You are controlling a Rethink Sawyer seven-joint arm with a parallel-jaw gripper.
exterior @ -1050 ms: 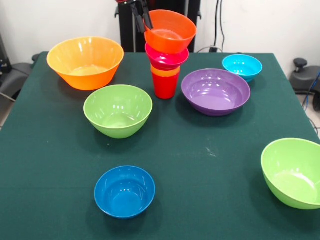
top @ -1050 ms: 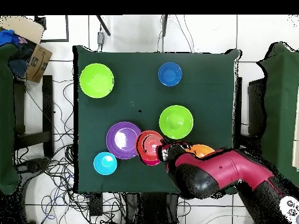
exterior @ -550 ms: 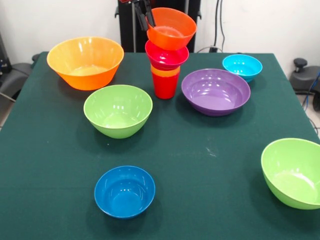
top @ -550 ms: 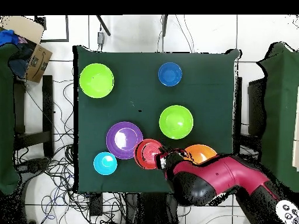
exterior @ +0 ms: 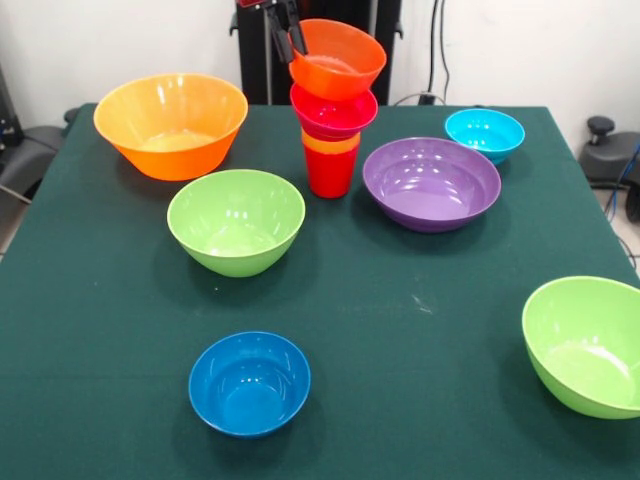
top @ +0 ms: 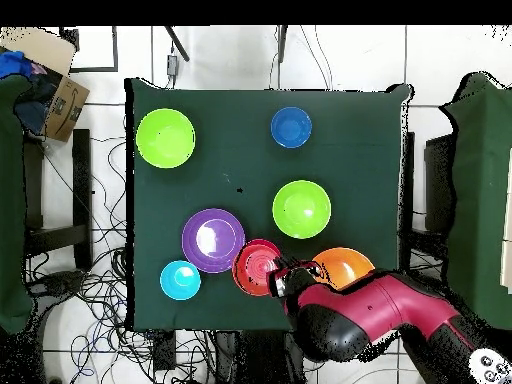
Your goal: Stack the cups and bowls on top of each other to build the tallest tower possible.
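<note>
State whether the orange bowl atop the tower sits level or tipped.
Tipped. The orange bowl leans on the pink bowl, its rim higher on the left, gripper at its left rim.

Bowls (exterior: 236, 220) scattered around tower (exterior: 333, 110)

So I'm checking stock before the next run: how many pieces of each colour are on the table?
Orange: 3, big bowl, tower-top bowl, cup
Green: 2
Blue: 2
Purple: 1
Pink: 1
Red: 1
Total: 10

No text, label, brand, number or sign can be read anywhere.
</note>
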